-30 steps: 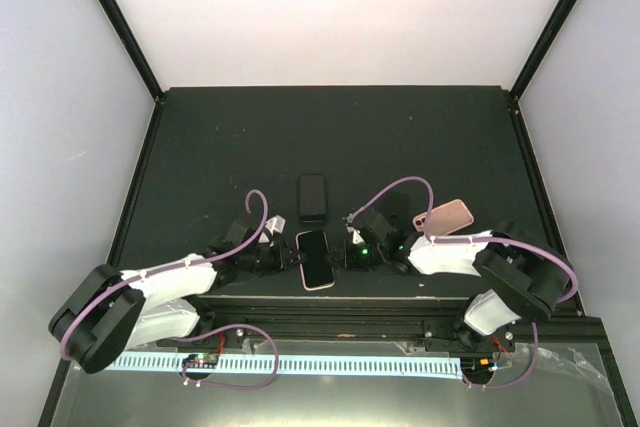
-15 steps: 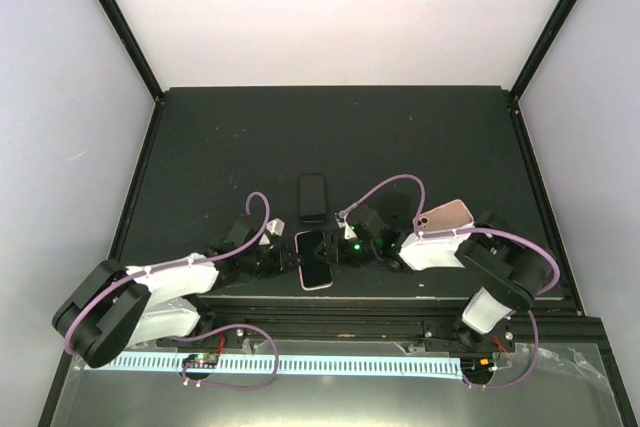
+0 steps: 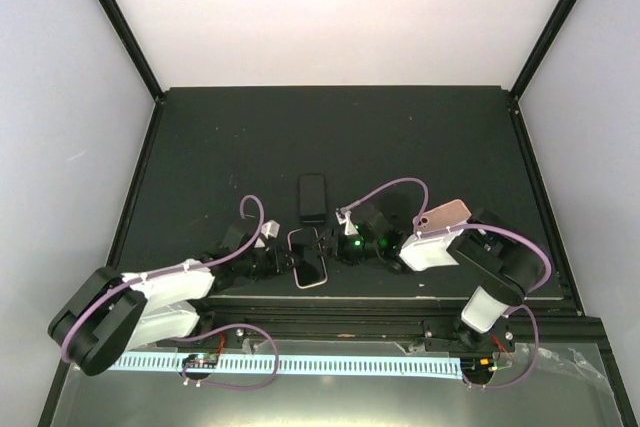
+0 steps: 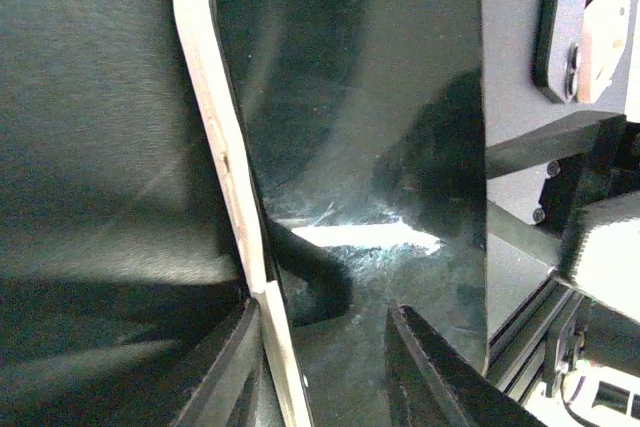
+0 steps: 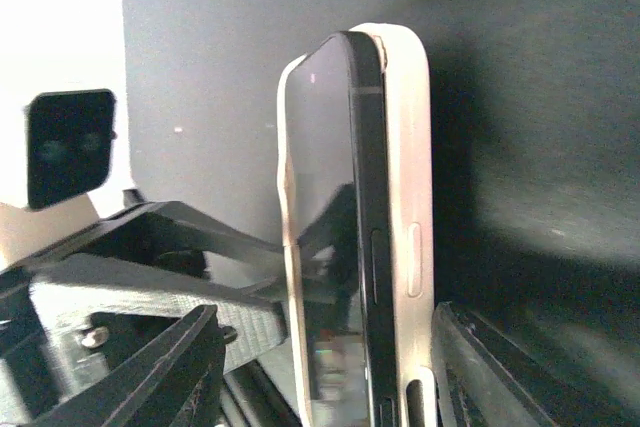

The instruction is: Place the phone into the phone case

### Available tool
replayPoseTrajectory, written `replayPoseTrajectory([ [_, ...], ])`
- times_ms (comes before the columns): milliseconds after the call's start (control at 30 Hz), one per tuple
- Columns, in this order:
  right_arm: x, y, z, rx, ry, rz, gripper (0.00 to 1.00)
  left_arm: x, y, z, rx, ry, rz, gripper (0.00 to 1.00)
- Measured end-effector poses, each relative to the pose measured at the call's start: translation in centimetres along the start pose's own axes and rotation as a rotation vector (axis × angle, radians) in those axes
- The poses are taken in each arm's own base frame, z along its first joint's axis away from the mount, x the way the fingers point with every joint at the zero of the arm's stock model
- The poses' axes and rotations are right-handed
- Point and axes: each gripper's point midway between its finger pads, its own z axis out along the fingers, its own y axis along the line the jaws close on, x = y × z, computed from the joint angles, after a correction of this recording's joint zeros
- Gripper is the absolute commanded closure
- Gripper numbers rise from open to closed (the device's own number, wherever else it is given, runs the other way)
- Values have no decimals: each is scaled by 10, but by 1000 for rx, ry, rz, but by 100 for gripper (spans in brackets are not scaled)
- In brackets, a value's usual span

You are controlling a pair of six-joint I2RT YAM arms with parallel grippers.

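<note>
The phone (image 3: 311, 261), black-screened, sits partly in a pale cream phone case near the table's front edge, between both grippers. In the left wrist view the screen (image 4: 360, 147) fills the frame, with the case rim (image 4: 232, 177) along its left side. My left gripper (image 3: 291, 262) grips that edge, with one finger (image 4: 232, 372) outside the rim and the other (image 4: 435, 377) on the glass. In the right wrist view the phone (image 5: 365, 197) stands edge-on and the case (image 5: 408, 187) covers its back. My right gripper (image 3: 337, 247) is open around both, its right finger (image 5: 500, 377) by the case back.
A second black phone-shaped slab (image 3: 313, 197) lies just behind the grippers. A pink slab (image 3: 447, 215) lies at the right, partly hidden by the right arm. The table's front rail (image 3: 330, 299) runs close in front of the phone.
The right gripper has moved left up against the phone. The phone and case have shifted slightly left and turned, and the left gripper has moved left with them.
</note>
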Motion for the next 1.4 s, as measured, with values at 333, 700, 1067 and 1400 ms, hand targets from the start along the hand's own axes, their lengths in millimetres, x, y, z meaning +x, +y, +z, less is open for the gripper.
replayPoseTrajectory([
  [333,-3,37,2,-181,5,-16,44,-7,11,-19,23,-98,-21,60],
  [700,0,49,1,-234,38,-20,48,-14,4,-28,64,-133,4,63],
  [1067,8,47,11,-249,104,-1,57,-16,7,-34,62,-156,16,63],
  [1400,10,43,14,-213,127,-9,65,-12,13,-32,43,-139,9,64],
])
